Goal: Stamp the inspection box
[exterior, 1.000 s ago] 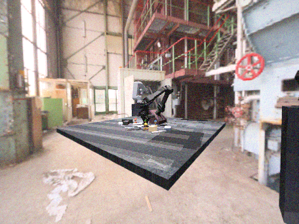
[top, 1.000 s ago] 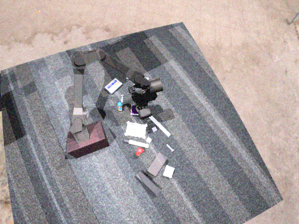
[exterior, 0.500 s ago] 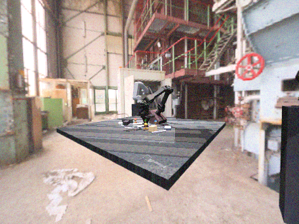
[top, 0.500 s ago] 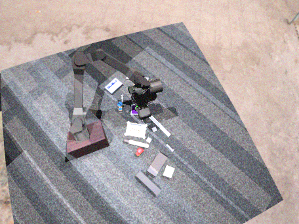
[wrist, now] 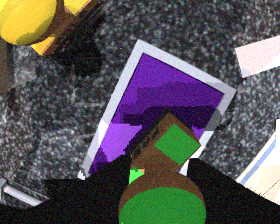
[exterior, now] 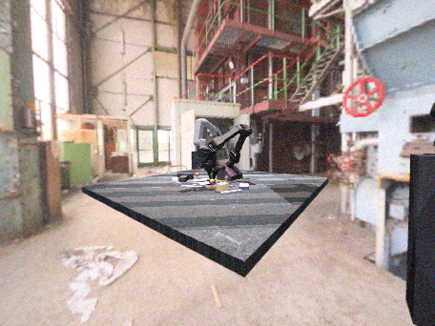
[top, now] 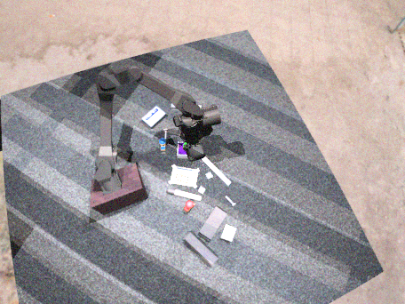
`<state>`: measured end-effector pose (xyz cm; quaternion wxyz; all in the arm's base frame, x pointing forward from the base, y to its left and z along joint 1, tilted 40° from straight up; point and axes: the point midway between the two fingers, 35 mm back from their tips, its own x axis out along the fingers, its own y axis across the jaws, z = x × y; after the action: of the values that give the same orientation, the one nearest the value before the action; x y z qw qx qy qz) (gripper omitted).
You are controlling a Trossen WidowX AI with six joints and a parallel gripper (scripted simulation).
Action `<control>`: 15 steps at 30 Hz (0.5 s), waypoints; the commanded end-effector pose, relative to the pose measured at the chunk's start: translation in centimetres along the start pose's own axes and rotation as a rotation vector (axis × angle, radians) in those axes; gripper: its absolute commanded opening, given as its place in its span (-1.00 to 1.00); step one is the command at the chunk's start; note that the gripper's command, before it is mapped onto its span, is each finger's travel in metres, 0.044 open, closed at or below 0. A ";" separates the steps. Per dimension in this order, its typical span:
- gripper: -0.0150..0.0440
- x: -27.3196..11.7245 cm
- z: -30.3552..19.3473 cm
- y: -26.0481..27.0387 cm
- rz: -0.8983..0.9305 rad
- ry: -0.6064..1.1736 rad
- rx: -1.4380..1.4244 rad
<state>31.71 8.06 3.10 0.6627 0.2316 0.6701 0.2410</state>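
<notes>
My gripper [top: 186,148] [wrist: 159,166] is shut on a brown stamp with a green round top [wrist: 162,207] and a green patch on its block. The stamp is over the lower part of the purple ink pad [wrist: 160,82] [top: 180,151], which has a pale rim. Whether the stamp touches the pad cannot be told, as its underside is hidden. The white card [top: 184,176] lies below the pad in the top view; what seems to be its edge shows at the right of the wrist view [wrist: 267,172]. Its inspection box cannot be made out.
A yellow stamp [wrist: 30,20] stands near the pad. A blue stamp [top: 162,145] and a red stamp [top: 189,205] stand farther off. A white tray with blue marks [top: 154,116], a long white strip [top: 216,171] and two grey blocks [top: 213,223] [top: 201,248] lie around.
</notes>
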 end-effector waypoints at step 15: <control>-0.49 -2.7 0.2 0.0 0.001 -0.005 -0.005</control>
<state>31.71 6.79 4.60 0.6609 0.2328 0.6711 0.2420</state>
